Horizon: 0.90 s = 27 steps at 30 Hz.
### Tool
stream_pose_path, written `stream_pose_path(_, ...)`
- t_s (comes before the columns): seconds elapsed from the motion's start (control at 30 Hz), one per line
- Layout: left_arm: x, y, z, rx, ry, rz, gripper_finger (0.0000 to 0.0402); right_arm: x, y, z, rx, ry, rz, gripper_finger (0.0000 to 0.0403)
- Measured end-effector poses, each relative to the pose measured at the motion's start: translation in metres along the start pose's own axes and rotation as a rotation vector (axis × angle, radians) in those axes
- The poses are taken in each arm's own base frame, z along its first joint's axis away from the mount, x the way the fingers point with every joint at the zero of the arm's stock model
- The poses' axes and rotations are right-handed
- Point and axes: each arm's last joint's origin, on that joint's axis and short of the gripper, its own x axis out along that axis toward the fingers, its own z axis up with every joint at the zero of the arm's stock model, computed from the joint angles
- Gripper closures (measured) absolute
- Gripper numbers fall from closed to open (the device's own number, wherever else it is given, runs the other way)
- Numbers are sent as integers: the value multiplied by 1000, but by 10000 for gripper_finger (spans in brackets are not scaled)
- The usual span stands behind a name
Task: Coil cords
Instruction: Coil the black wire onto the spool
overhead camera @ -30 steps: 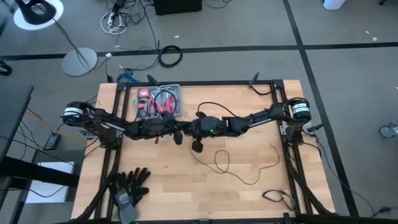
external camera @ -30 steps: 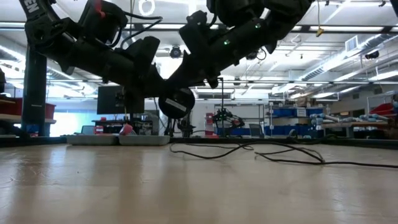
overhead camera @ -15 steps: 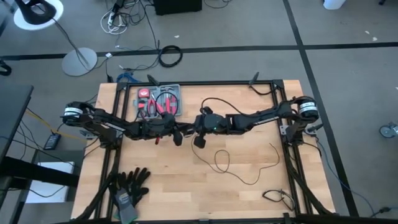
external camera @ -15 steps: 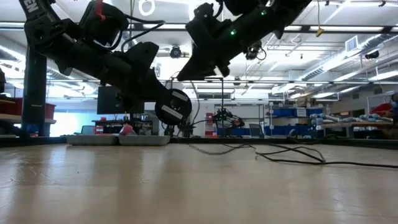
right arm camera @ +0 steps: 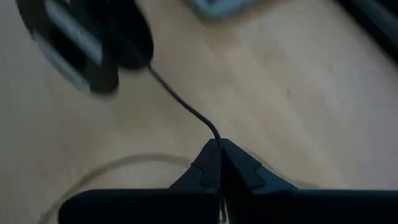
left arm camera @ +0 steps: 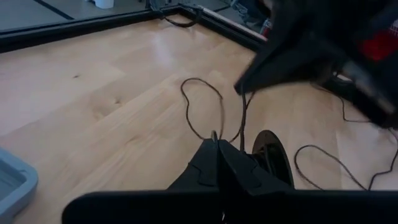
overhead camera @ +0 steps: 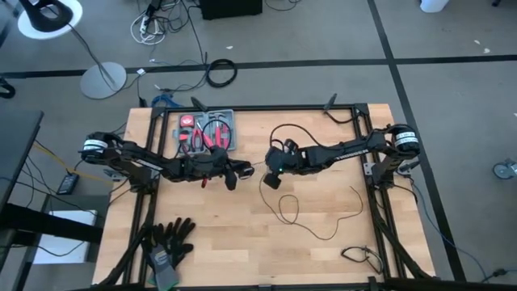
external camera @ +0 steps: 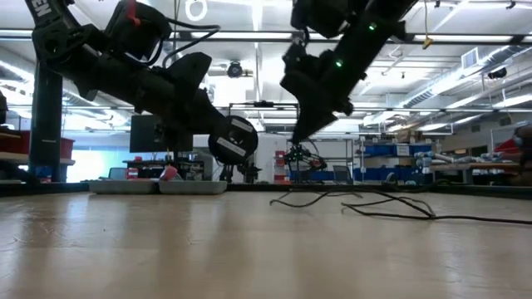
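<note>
Right gripper [overhead camera: 273,179] shifted right, jaws pinching thin black looping cords [overhead camera: 311,218], left gripper [overhead camera: 233,179] jaws pinching puck [external camera: 233,139].

The wooden desk [overhead camera: 242,242] sits inside a black metal frame. A grey tray [overhead camera: 207,132] holding red-handled tools rests at the far edge, left of centre. A pair of black gloves [overhead camera: 168,242] lies at the near left corner. On the floor beyond the desk: a round lamp base [overhead camera: 102,80] and a coiled black cable [overhead camera: 220,73].
</note>
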Motion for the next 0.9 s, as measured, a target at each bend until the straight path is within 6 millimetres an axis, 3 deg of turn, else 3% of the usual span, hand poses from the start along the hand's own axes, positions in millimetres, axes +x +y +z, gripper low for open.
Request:
stream_pose_path(0.2,0,0,2,-6,-24,14,402,6,7,-33,70,46,8,403)
stream_pose_path(0.3,0,0,3,-10,-47,35,402,9,16,-48,131,-10,80,403)
stream_pose_path(0.5,0,-1,10,-50,-130,44,402,22,33,-58,230,-155,210,403)
stream_pose_path(0.73,0,-1,12,-66,-143,39,402,73,64,-40,154,-115,290,403)
stream_pose_path(0.9,0,1,8,-60,-104,69,402,76,83,-8,20,-199,325,403)
